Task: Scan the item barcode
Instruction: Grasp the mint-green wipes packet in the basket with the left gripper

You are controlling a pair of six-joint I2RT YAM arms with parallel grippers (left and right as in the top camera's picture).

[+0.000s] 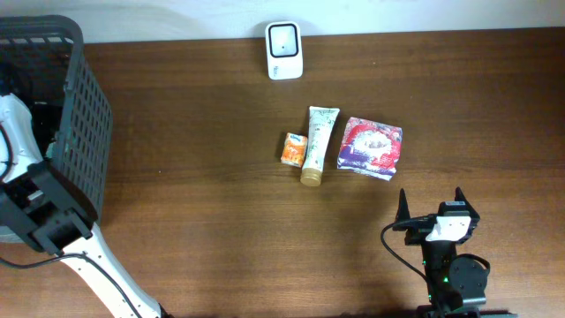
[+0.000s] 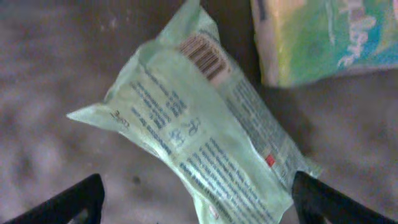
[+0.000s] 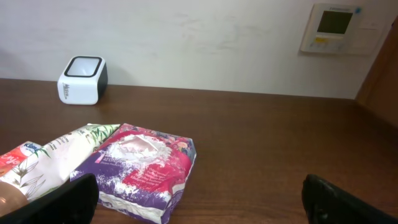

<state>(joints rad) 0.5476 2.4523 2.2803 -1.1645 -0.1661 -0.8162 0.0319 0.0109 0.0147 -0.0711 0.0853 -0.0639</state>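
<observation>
Nearest the robot, the right tool (image 1: 431, 196) hovers over the brown wooden desk (image 1: 203, 177). Its two black fingers are spread wide and grip nothing.

Just beyond it, three things lie close together in a row:
- A purple and red soft packet (image 1: 372, 147) is on the right.
- A cream tube with a gold cap (image 1: 318, 144) is in the middle, cap end toward the robot.
- A small orange packet (image 1: 292, 148) lies just beside the tube on the left.

Farther on, across a stretch of open desk, a white box-shaped scanner (image 1: 284, 50) stands at the far edge by the wall, its dark window on top.

At the far left, the left arm reaches into a dark plastic mesh basket (image 1: 84, 132), well apart from the scanner. The left tool (image 2: 196, 186) is also spread wide. Its fingers stand on either side of the near end of a pale green plastic packet (image 2: 205, 149) without clamping it. Whether the right-hand finger touches the packet's edge I cannot tell.

The packet lies flat and slantwise on a blurred grey surface, with its barcode (image 2: 202, 56) face up near the far end. A green and yellow packet (image 2: 317, 37) lies just beside that far end.
</observation>
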